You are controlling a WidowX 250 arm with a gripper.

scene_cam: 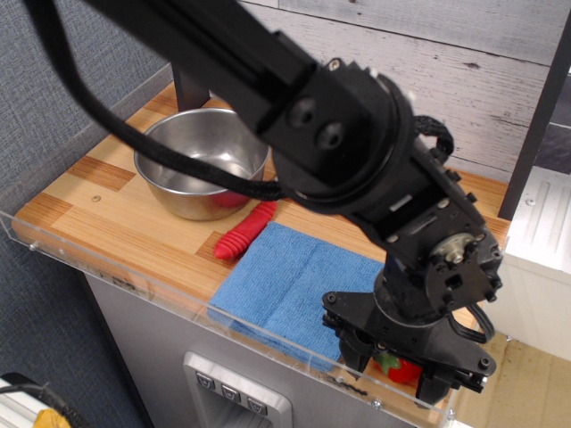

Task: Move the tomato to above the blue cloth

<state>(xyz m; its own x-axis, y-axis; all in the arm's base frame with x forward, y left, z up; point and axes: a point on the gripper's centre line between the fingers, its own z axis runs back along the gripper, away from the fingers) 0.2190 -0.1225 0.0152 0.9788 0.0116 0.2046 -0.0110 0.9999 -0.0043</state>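
The tomato (399, 366), small and red with a green cap, sits near the table's front right corner, mostly hidden by the gripper. My gripper (395, 368) points down over it, one black finger on each side, shut on it. Whether the tomato still touches the wood cannot be told. The blue cloth (285, 283) lies flat just left of the gripper, its right edge hidden behind the gripper's body.
A steel bowl (200, 162) stands at the back left, with a red ribbed fork handle (245, 230) lying between it and the cloth. A clear plastic lip (134, 278) runs along the table's front edge. The black arm (339, 134) crosses overhead.
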